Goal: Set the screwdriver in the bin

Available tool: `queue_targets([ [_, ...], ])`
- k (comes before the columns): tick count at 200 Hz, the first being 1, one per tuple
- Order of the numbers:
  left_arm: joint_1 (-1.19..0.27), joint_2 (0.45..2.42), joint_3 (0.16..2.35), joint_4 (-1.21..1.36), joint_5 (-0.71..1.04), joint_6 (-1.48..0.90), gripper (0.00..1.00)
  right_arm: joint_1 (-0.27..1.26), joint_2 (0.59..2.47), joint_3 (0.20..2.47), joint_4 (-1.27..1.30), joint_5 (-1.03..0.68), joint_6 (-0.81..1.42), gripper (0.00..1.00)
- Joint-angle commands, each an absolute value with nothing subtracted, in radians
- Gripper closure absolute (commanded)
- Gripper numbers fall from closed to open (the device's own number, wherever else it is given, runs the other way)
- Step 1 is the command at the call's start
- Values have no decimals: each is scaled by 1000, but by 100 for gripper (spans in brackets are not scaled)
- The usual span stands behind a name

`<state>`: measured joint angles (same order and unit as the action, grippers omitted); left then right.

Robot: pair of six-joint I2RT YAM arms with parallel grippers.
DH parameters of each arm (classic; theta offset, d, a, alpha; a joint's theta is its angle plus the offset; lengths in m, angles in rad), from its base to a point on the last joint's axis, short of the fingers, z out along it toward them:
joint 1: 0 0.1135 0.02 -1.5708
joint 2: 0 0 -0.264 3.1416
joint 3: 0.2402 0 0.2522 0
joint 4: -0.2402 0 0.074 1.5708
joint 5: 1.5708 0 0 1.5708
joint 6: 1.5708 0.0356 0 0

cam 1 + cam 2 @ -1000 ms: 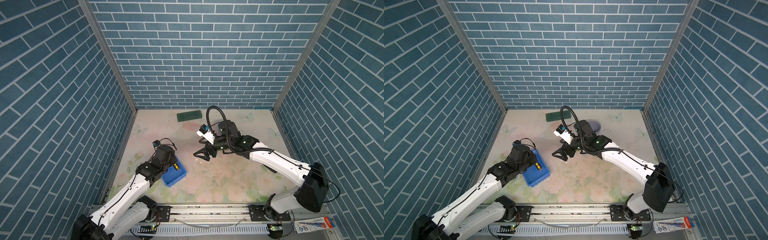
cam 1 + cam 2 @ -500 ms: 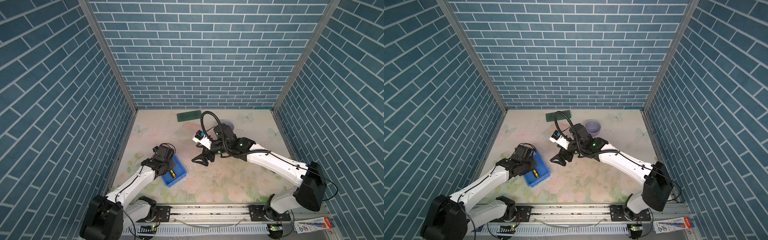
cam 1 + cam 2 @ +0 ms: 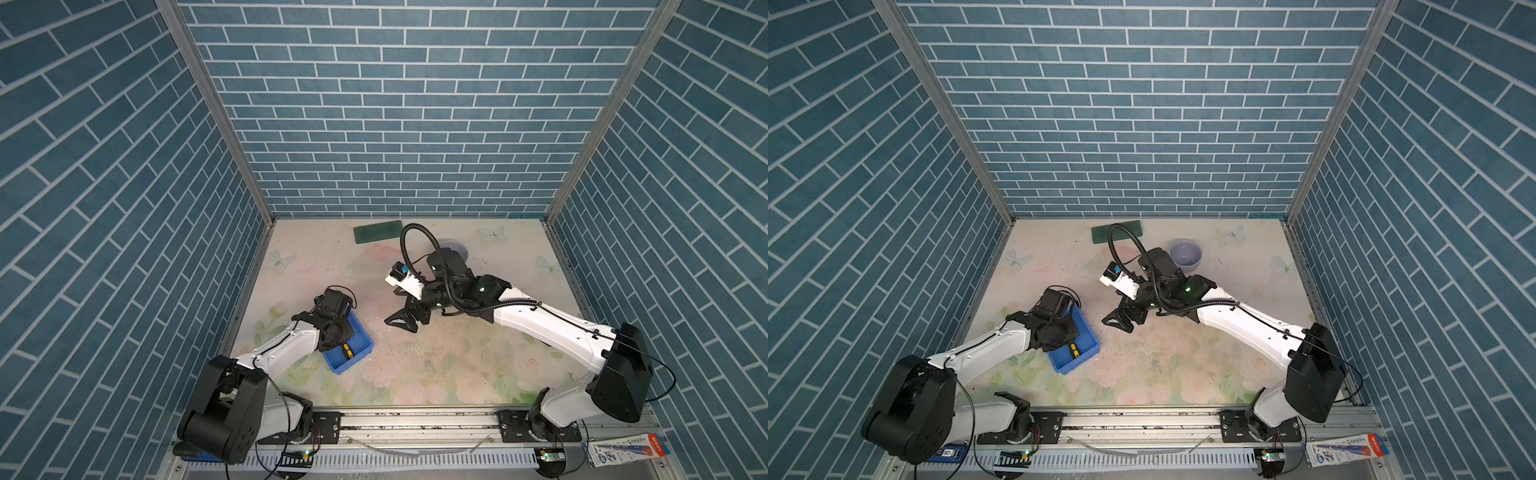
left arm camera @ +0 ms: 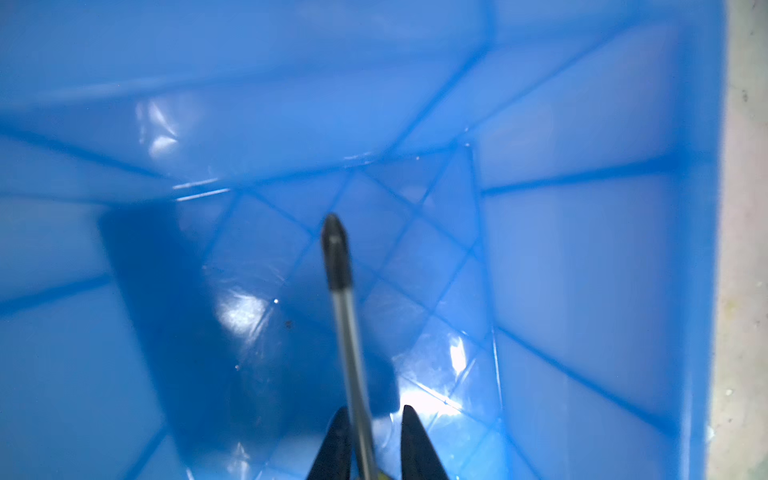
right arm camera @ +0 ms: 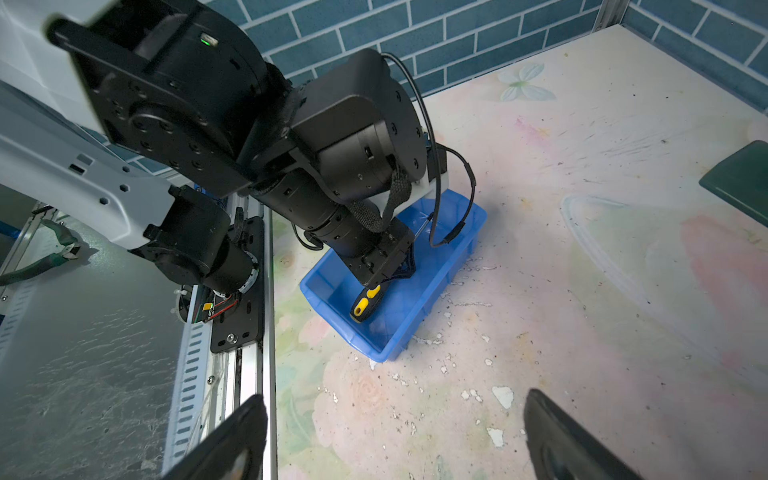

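Over the bin [image 3: 362, 341], in both top views, the left arm has dropped low; the screwdriver [image 3: 346, 350] sits within its walls. Left wrist: left gripper [image 4: 374, 411] just parting, jaws slack beside the shaft (release under way, task nearly done). Right wrist: right gripper [image 5: 395, 419] gapes empty.

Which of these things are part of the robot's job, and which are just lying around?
Part of the job: screwdriver, blue bin, left gripper reaching into the bin.
Just lying about: dark green block, lavender mug, pliers, open right gripper.
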<state>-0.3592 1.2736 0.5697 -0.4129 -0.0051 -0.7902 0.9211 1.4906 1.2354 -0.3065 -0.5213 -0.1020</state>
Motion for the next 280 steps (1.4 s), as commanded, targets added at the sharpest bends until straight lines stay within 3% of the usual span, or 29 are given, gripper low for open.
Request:
queue_targets([
  [1, -354, 1246, 586, -423, -34, -762, 66, 925, 1492, 1269, -283, -501, -127, 5],
  [59, -354, 1107, 613, -460, -62, -687, 34, 887, 1462, 1243, -209, -445, -86, 3],
  [123, -354, 938, 679, -381, -221, -473, 1, 666, 1345, 1106, -31, -368, 86, 3],
  [161, -353, 908, 669, -252, -343, -309, 0, 510, 1260, 969, 82, -294, 187, 3],
  [200, -351, 879, 550, 48, -401, -100, 0, 378, 1180, 853, 128, -173, 199, 3],
  [244, -321, 950, 379, 335, -376, 97, 0, 231, 1135, 706, 245, 70, 170, 3],
  [280, -292, 1029, 293, 473, -406, 154, 0, 113, 1150, 621, 293, 137, 86, 3],
])
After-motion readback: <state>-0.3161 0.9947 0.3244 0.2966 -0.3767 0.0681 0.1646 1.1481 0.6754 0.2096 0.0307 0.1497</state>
